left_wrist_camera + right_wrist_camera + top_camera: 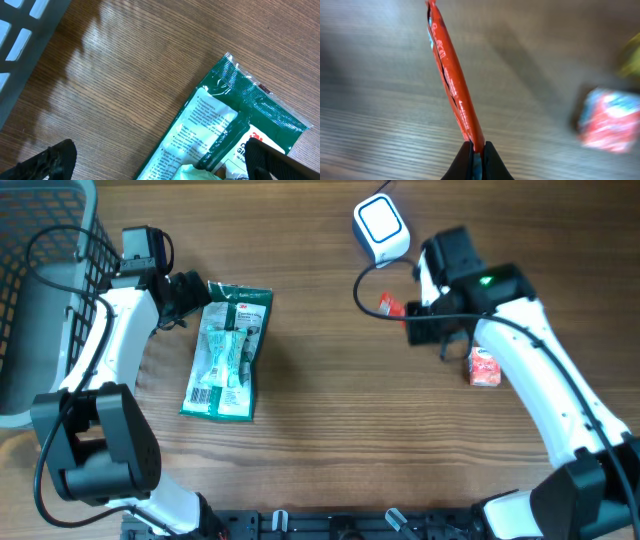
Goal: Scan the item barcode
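The right fingers (464,163) pinch a thin red sachet (453,86) by its bottom edge, holding it clear of the wooden worktop (330,430) just below the white scanner (381,227). They are closed almost flat on the seam. The sachet looks light and slim, a glossy film that is likely to slip or bend if pinched anywhere but a sealed edge, so a grip at the seam that leaves the printed face uncovered seems best for a reading. Which face carries the barcode cannot be told from here. Across the worktop, the left fingers (50,161) stand spread wide and empty over the top end of a green packet (226,352) lying flat beside a wire basket (60,275). A small red carton (484,367) sits near the right arm.
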### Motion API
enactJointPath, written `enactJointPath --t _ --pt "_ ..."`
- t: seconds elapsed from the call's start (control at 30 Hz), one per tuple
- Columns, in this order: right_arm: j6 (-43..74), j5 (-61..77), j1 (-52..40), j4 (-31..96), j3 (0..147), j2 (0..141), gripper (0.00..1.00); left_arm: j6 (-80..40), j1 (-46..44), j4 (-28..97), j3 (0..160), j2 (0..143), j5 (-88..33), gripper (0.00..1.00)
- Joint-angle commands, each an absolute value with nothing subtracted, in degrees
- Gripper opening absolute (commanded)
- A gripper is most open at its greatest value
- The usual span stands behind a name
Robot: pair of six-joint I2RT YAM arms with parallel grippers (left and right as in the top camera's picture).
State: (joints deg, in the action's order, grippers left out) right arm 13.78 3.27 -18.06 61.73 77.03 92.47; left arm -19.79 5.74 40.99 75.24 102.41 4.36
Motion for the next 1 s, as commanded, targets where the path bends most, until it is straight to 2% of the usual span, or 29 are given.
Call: enactJointPath --t 0.0,0.23,0.53,0.6,0.67,0.77,0.8,0.87,0.97 --pt "23.4 7.7 -18.1 58.3 68.9 93.7 0.04 -19.7 6.1 41.0 76.0 101.6 3.9 1.00" --pt "28.8 7.7 -18.1 50.1 57.8 93.7 0.04 -19.7 6.1 41.0 76.0 101.6 3.9 1.00" --pt "28.5 7.8 -18.1 47.4 55.0 93.7 0.06 -19.7 6.1 41.0 76.0 101.6 3.9 1.00" --pt "28.5 7.7 -18.1 47.4 55.0 93.7 0.15 -19.7 6.1 41.0 76.0 101.6 3.9 1.00" --pt "28.4 7.0 -18.1 47.4 55.0 93.7 0.16 -19.7 6.1 41.0 76.0 101.6 3.9 1.00" --pt "28.3 6.3 -18.1 46.7 55.0 93.7 0.23 -19.7 6.1 41.0 76.0 101.6 3.9 1.00" --pt "27.8 6.3 -18.1 46.4 55.0 93.7 0.27 -19.7 6.1 41.0 76.0 101.6 3.9 1.00" --pt "25.9 6.3 -18.1 45.5 55.0 93.7 0.43 -19.7 6.1 41.0 76.0 101.6 3.9 1.00" --pt "23.6 6.0 -18.1 44.1 55.4 93.6 0.49 -19.7 6.1 41.0 76.0 101.6 3.9 1.00"
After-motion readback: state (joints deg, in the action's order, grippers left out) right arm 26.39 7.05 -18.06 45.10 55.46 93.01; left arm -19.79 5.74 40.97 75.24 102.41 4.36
